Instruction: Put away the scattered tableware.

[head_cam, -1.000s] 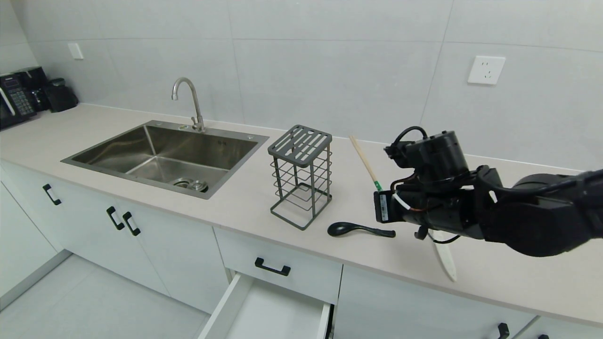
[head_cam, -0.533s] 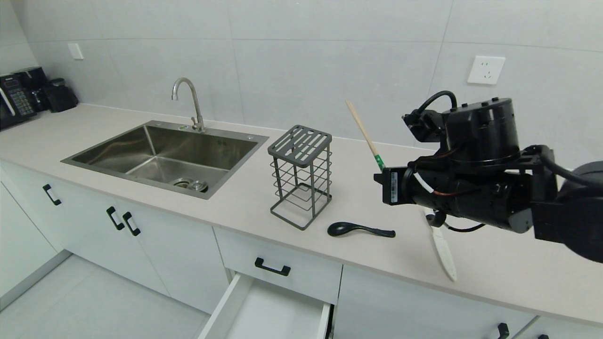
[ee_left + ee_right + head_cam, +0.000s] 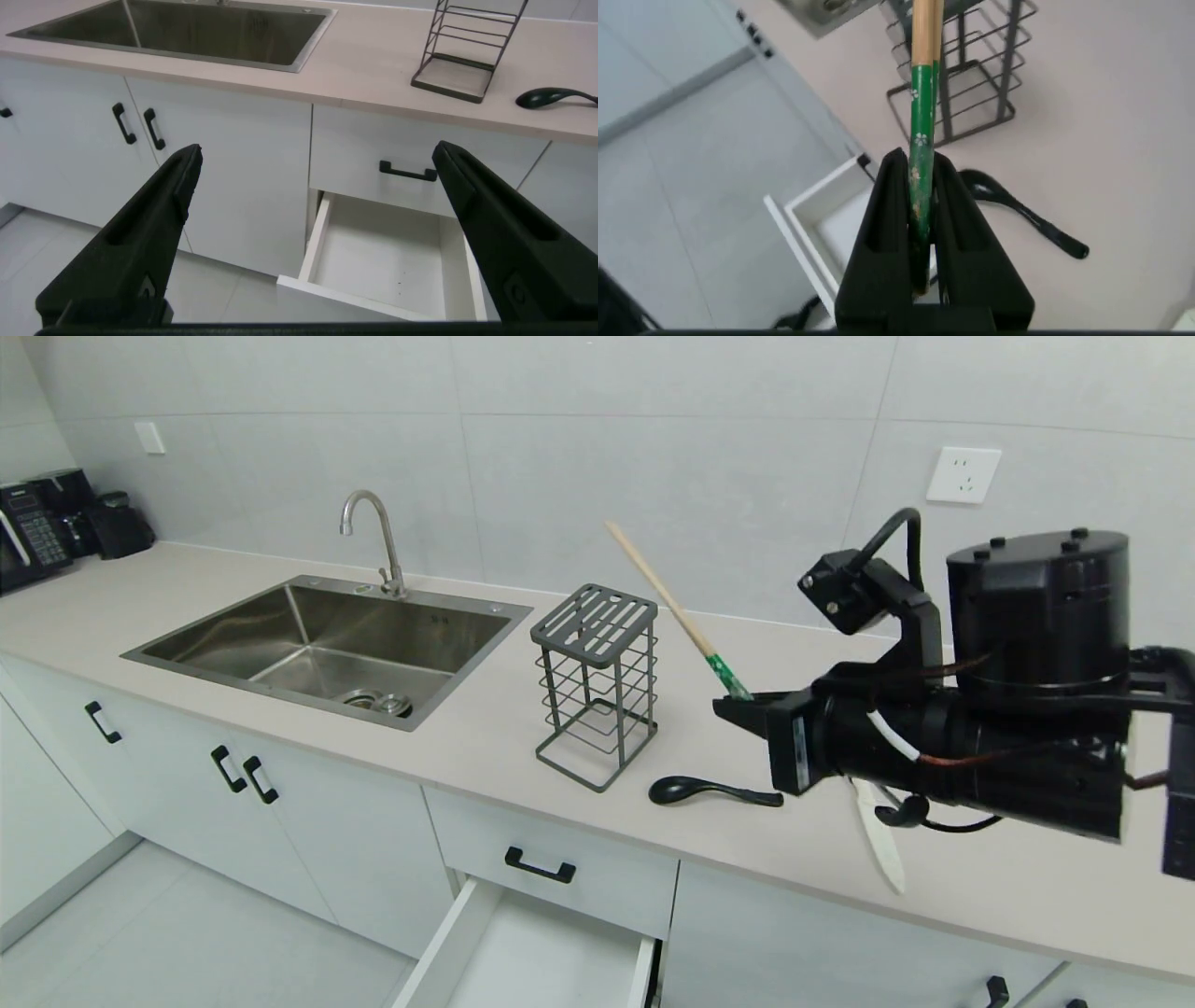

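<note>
Chopstick (image 3: 667, 602) of pale wood with a green end sits clamped in the right gripper (image 3: 747, 705) in the head view. It is raised off the counter (image 3: 485, 737) and slants up from the closed fingers toward eleven o'clock. I cannot tell whether it is one stick or a pair. The gripper hangs at about three o'clock of the wire rack (image 3: 595, 686), near it but apart. A black spoon (image 3: 709, 791) lies flat on the counter at the rack's four o'clock, bowl toward the rack. At the spoon's three to four o'clock lies a white knife (image 3: 882, 845), its upper part hidden behind the arm. The sink (image 3: 327, 644) with its faucet (image 3: 373, 537) is at the rack's ten o'clock. An open drawer (image 3: 523, 957) juts from the cabinets at the rack's six o'clock, under the counter edge.

From the left wrist, the left gripper (image 3: 318, 233) hangs in front of the cabinets, above counter height, with its fingers (image 3: 149, 233) spread wide and nothing between them. Beyond them are the open drawer (image 3: 392, 257), the rack's foot (image 3: 462, 75) and the spoon (image 3: 556, 96) on the counter.

From the right wrist, the right gripper (image 3: 920, 233) is pinched narrow on the chopstick's (image 3: 923, 112) green end. The wooden shaft crosses in front of the rack (image 3: 980, 65). The spoon (image 3: 1018, 210) lies just beside the rack's base, and the drawer's (image 3: 822, 233) white corner shows under the fingers.
</note>
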